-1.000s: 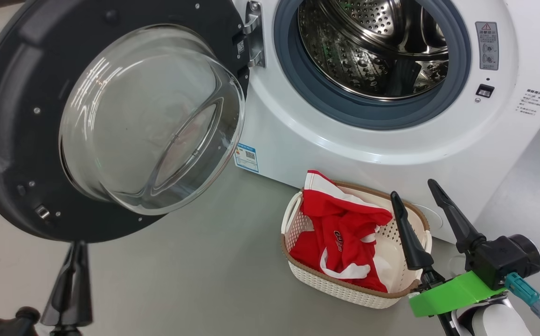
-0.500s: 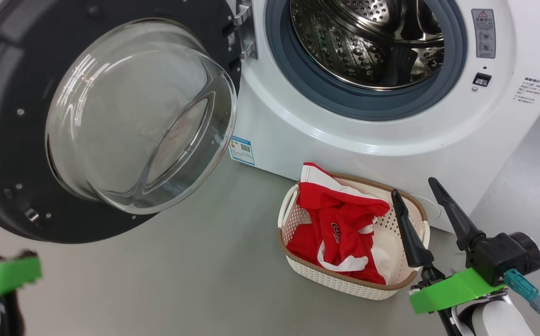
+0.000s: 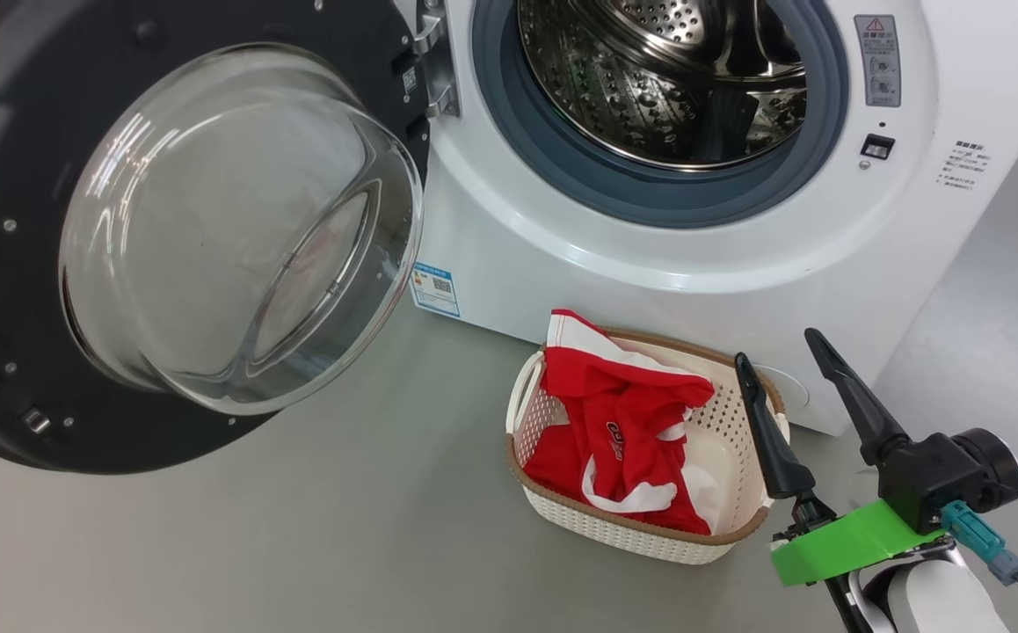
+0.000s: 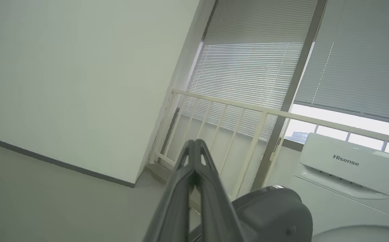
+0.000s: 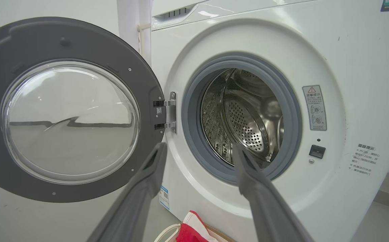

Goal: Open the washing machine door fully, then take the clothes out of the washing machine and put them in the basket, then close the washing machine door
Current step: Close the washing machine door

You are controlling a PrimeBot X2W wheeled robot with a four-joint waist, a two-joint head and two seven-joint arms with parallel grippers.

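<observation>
From my seat, the washing machine door (image 3: 210,229) stands swung wide open to the left. Its black rim and bulging glass bowl face me, and it hangs on its hinge at the left edge of the washing machine (image 3: 650,264). Through the round opening I see the grey gasket (image 3: 509,132) and the perforated steel drum (image 3: 650,79). A small blue label (image 3: 435,288) sits low on the white front, just right of the door's glass.

The basket (image 3: 641,532) rests on the grey floor (image 3: 342,545), close in front of the machine's base. The clothes (image 3: 623,422) lie inside it, red with white trim, and one white-edged corner pokes above the far rim.

My right hand (image 3: 777,346) is at the near right, released, with its two dark fingers spread wide and nothing between them. In the head view its left finger crosses in front of the basket's right rim.

My left hand (image 4: 194,143) is clenched, its fingers pressed together on nothing. It points toward a pale wall (image 4: 80,67), a white railing (image 4: 221,114) and window blinds (image 4: 248,67).
</observation>
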